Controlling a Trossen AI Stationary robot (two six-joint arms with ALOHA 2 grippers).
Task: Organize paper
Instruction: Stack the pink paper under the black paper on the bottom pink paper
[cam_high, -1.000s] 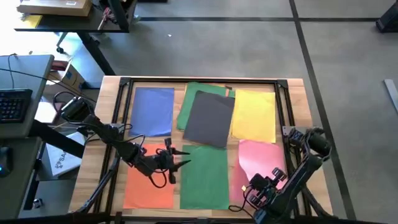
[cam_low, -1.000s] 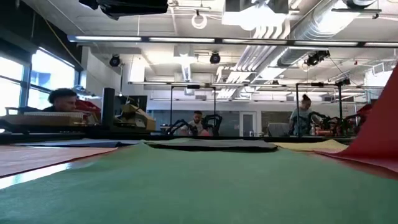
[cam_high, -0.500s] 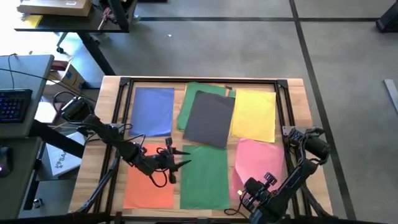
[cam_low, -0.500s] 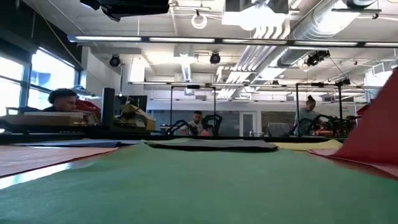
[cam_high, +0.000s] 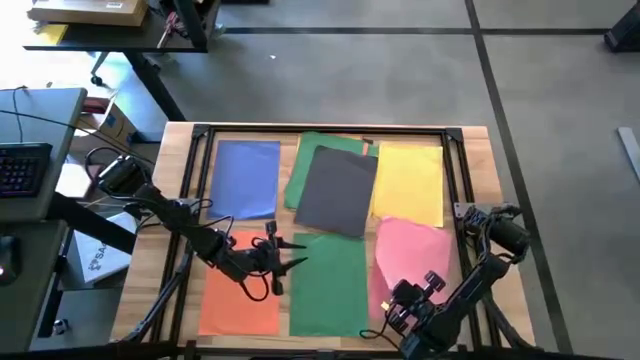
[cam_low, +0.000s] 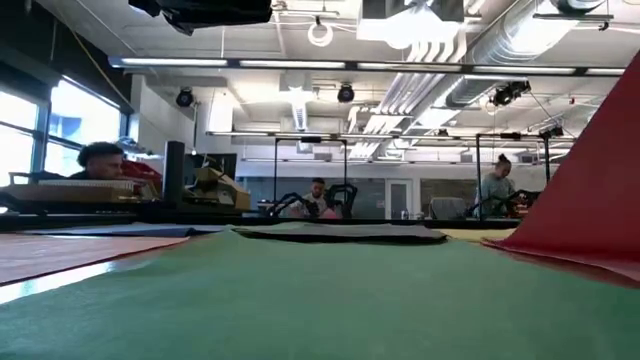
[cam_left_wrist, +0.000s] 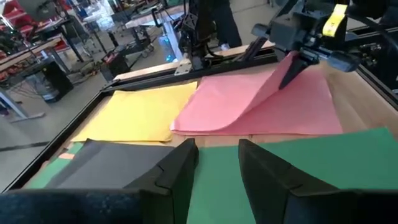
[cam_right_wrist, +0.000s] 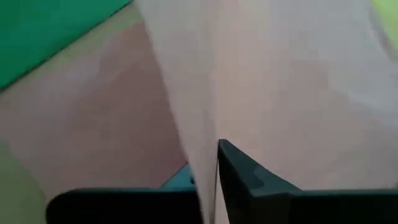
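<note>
Right gripper (cam_high: 397, 318) pinches pink paper (cam_high: 412, 250) corner, lifted beside green sheet (cam_high: 328, 283). Left gripper (cam_high: 291, 254) hangs over green, jaws spread. Risk: thin sheet slipping or creasing.

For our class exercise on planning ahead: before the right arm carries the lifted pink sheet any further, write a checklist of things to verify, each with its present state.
1. Right gripper shut on pink sheet: ok.
2. Sheet's gripped edge lifted off the table: ok.
3. Only one pink sheet pinched: cannot tell.
4. Left gripper away from the pink sheet, open over the green sheet: ok.
5. Yellow sheet lying flat, not caught: ok.
</note>
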